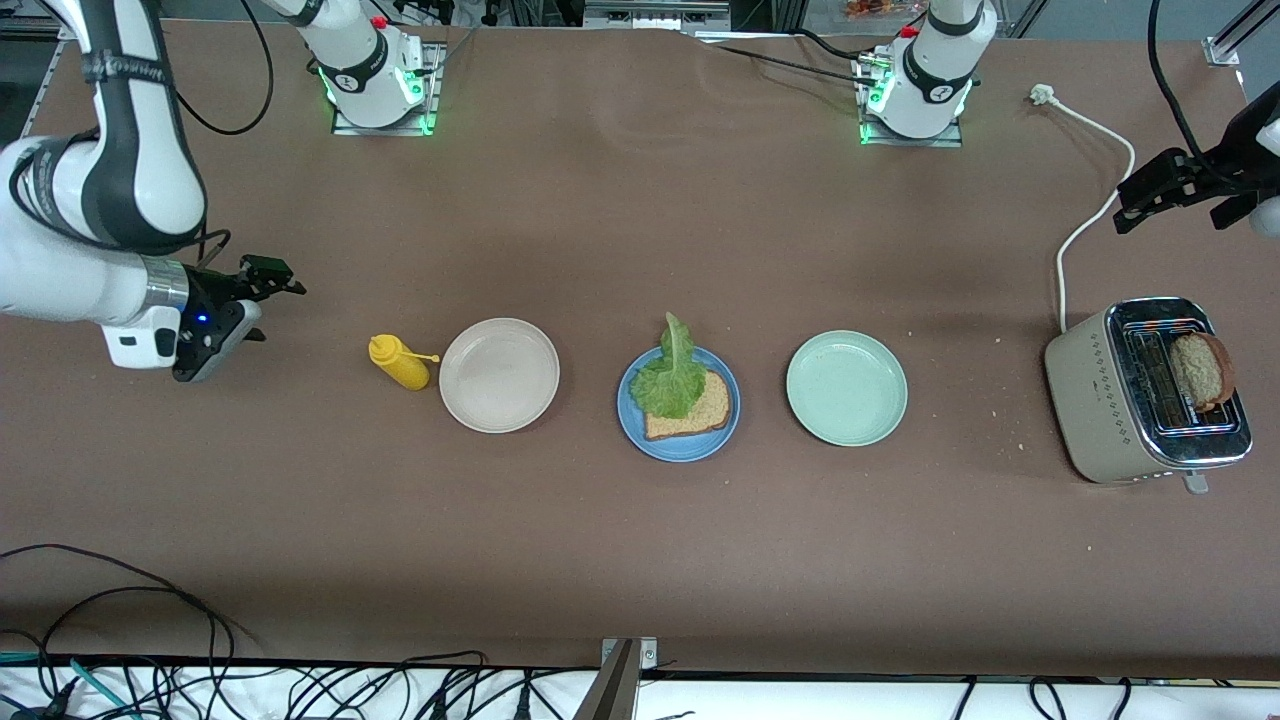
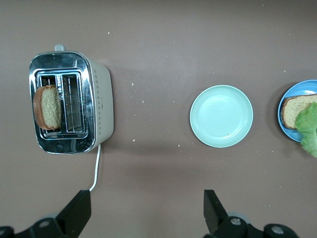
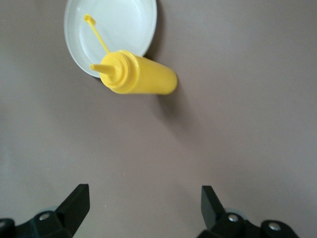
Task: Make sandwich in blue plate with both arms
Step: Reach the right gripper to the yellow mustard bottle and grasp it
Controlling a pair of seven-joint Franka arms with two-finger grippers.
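Observation:
The blue plate (image 1: 679, 442) sits mid-table with one brown toast slice (image 1: 695, 412) on it and a green lettuce leaf (image 1: 673, 372) lying over that slice. A second toast slice (image 1: 1201, 369) stands in the toaster (image 1: 1105, 400) at the left arm's end; it also shows in the left wrist view (image 2: 48, 107). My left gripper (image 1: 1150, 200) is open and empty, over the table by the toaster's cord. My right gripper (image 1: 255, 300) is open and empty, over the table at the right arm's end, beside the mustard bottle.
A yellow mustard bottle (image 1: 400, 362) lies beside the beige plate (image 1: 499, 375). A pale green plate (image 1: 846, 388) lies between the blue plate and the toaster. A white power cord (image 1: 1090, 215) runs from the toaster toward the left arm's base.

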